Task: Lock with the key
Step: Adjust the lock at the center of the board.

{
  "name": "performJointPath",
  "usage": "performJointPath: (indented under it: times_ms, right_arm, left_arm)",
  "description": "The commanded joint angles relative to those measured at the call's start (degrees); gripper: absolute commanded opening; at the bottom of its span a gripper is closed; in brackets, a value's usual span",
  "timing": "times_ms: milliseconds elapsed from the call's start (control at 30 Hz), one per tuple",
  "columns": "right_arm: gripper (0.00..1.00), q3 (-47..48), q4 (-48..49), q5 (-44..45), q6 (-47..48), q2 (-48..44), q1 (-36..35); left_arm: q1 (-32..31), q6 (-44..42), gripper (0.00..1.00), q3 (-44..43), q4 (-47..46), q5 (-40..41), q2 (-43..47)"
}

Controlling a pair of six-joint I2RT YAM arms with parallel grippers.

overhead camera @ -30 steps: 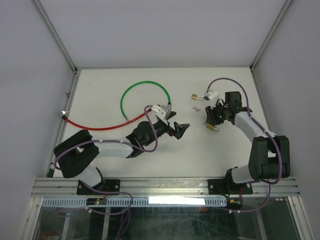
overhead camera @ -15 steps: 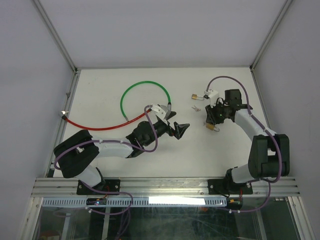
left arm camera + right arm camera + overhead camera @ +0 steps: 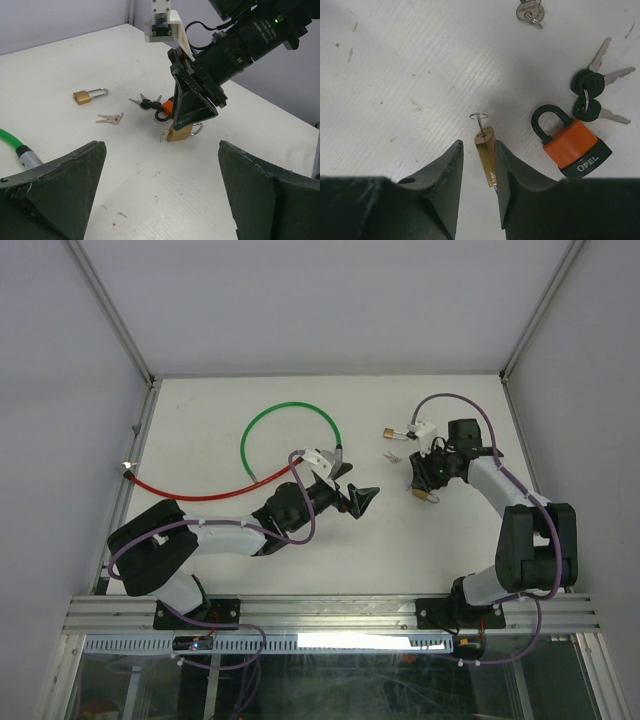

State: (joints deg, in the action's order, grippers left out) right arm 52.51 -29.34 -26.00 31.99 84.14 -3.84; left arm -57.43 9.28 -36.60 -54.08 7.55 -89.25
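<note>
The right gripper has its jaws drawn narrow about the brass padlock, which is up on its edge on the table. One finger is against it and a sliver of gap shows on the other side, so I can't tell if it's truly pinched. A key seems to sit in its end. I'd firm that grip first so the body won't twist when the key is turned. The wrist points down, the forearm reaching in from the right. The left gripper hovers nearby, spread wide.
</note>
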Motion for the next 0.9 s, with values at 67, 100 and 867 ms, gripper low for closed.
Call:
performJointPath:
  times_ms: [67,100,867]
  right_arm:
    - [0.34,2.97,-0.33,0.20,0.00,0.61,0.30]
    - [0.33,3.08,-0.55,0.07,0.07,0.67,0.29]
    - [0.26,4.27,-3.78,-2.98,1.23,1.13,0.20]
  left_arm:
    - [-0.55,-1.71,0.99,-0.14,-3.24,-0.13,1.80]
    - [-0.50,-1.67,0.99,-0.14,-3.30,-0.10,1.80]
    - [-0.49,-1.70,0.99,0.39,-3.92,-0.08,1.98]
